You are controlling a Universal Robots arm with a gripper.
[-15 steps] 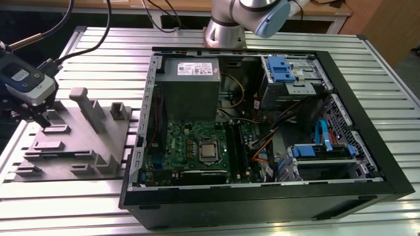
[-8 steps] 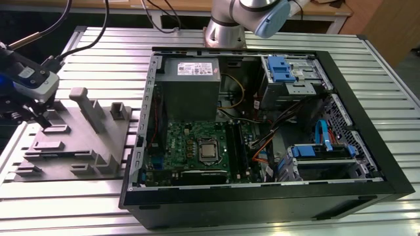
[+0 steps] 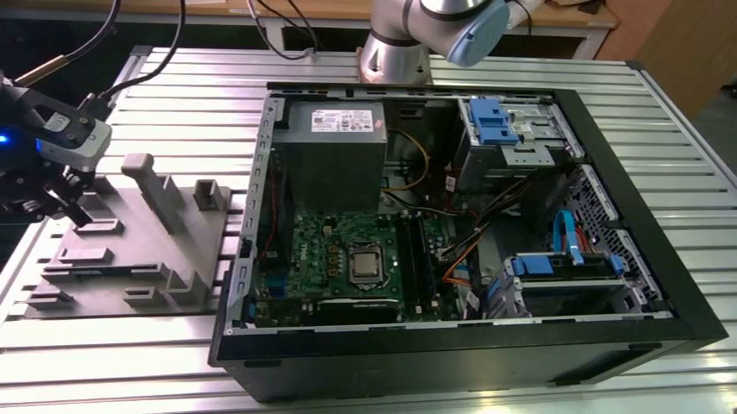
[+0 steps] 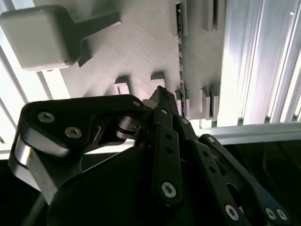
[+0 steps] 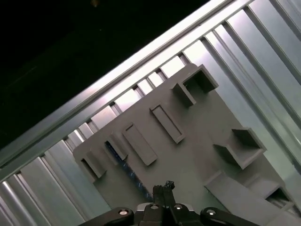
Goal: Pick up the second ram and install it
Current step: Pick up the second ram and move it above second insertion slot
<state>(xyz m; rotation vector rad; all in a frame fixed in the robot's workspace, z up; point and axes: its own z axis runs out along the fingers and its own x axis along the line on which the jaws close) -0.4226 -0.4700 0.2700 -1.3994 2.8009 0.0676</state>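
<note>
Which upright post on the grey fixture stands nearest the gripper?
The tall post with the broad head; the short post stands beyond it, closer to the computer case.

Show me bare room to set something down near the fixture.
Bare slatted table lies on the near side of the gray fixture, and more beyond it beside the computer case. The fixture is crowded: uprights, the second ram in its slot, the gripper over its edge. Cables crowd the case.
</note>
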